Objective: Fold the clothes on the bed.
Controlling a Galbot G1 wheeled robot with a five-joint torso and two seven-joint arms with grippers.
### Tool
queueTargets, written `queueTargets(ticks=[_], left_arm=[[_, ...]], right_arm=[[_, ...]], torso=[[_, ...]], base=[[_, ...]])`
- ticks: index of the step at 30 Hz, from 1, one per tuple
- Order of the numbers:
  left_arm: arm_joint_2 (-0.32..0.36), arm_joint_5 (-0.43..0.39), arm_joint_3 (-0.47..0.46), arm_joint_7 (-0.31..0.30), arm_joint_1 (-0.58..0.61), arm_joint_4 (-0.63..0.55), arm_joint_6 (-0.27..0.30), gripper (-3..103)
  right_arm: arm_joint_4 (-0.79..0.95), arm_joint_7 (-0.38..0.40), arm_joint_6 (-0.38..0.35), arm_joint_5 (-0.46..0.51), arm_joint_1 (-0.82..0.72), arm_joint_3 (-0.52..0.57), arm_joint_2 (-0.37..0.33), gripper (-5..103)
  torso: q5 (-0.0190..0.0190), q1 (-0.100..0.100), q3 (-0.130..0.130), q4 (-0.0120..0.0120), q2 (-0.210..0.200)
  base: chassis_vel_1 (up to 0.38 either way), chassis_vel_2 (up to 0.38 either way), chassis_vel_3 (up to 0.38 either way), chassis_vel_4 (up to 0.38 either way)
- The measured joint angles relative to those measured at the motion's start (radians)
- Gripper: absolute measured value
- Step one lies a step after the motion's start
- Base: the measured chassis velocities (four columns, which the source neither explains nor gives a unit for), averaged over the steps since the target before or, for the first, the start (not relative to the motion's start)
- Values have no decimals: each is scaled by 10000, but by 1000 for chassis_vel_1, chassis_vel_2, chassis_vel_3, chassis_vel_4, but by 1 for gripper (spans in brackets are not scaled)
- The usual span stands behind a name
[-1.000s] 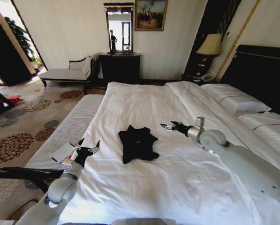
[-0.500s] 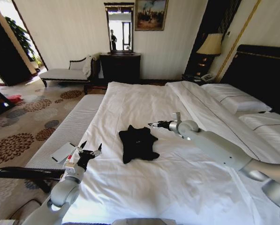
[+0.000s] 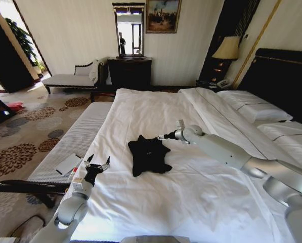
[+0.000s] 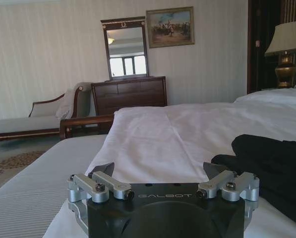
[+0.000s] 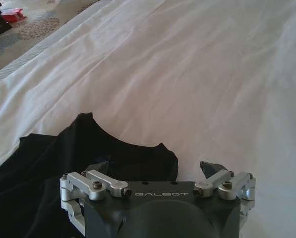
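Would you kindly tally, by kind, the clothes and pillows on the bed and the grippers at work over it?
Black T-shirt: 1
White pillows: 2
Grippers: 2, the left gripper open at the bed's edge, the right gripper open at the shirt's edge
Total: 5
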Motion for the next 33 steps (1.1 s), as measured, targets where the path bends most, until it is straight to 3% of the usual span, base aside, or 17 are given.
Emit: queueTargets(ticks=[7,14,17,19,29,31,33], left_arm=[[-18,-270,-275,-5,-146,-70,46,100],[53,-311,-252,-11,-151,-83,61,100],[54,-305,-214,-14,-151,-74,61,100],[54,-302,-200,-17,-151,-65,61,100],[19,-255,-129,-15,-112,-63,16,100],[13,-253,-134,-13,-111,-58,-3,100],[-8,-248,-133,-8,-132,-35,-30,100]], right_arm=[[-1408,-193,-6,-278,-65,44,507,100],[-1590,-250,-34,-373,-294,196,575,98],[-1607,-278,-40,-372,-372,277,636,83],[-1621,-279,-41,-370,-378,285,664,83],[-1598,-249,-163,-382,-361,142,718,40],[-1570,-246,-169,-379,-334,88,708,40],[-1505,-238,-172,-370,-265,-11,708,29]], torso=[[1,2,1,-1,0],[1,0,-1,-2,0],[0,0,-1,-1,0],[1,0,0,-1,0],[0,0,-1,-1,0],[2,0,0,-2,0],[1,0,-1,-1,0]], base=[[0,0,0,0],[0,0,0,0],[0,0,0,0],[0,0,0,0],[0,0,0,0],[0,0,0,0],[0,0,0,0]])
